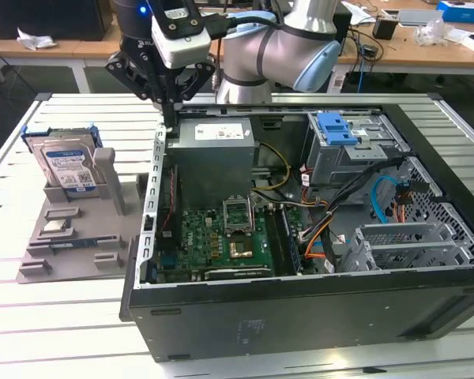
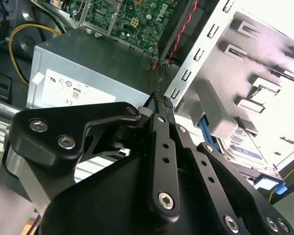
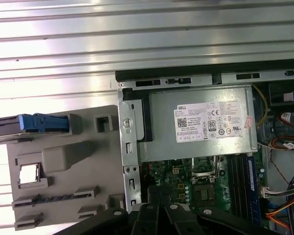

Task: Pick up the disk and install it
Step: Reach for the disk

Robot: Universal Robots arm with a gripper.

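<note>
Pincer: The pincer [image 1: 170, 125] is seen hanging over the rim of the open computer case [image 1: 300, 316] on the exterior view's left. Its fingertips [image 2: 159, 100] are pressed together with no gap between them, and nothing is gripped.

Disk: The disk [image 1: 67, 167] is stood on edge with its label facing out and is clipped in a blue frame. It is placed well apart from the pincer, lower than it and toward the exterior view's left. It is untouched and not yet lifted.

Holder: A grey moulded holder [image 1: 71, 237] is laid on the slatted table [image 1: 31, 324], and the disk is carried in its rear slot. It is set just outside the case wall, below the pincer and on the exterior view's left of it.

Power supply: A grey power supply [image 1: 213, 154] with a white label is mounted inside the case, just beside the fingertips on the exterior view's right.

Case wall: The slotted metal wall [image 3: 130, 147] is found directly under the tips. Whether it is touched cannot be told.

Motherboard: The green motherboard [image 1: 221, 237] is seated deeper in the case, beyond the power supply from the pincer.

Blue bracket: A blue bracket [image 1: 336, 126] is fixed on the drive cage [image 1: 363, 154], well apart from the pincer toward the exterior view's right.
</note>
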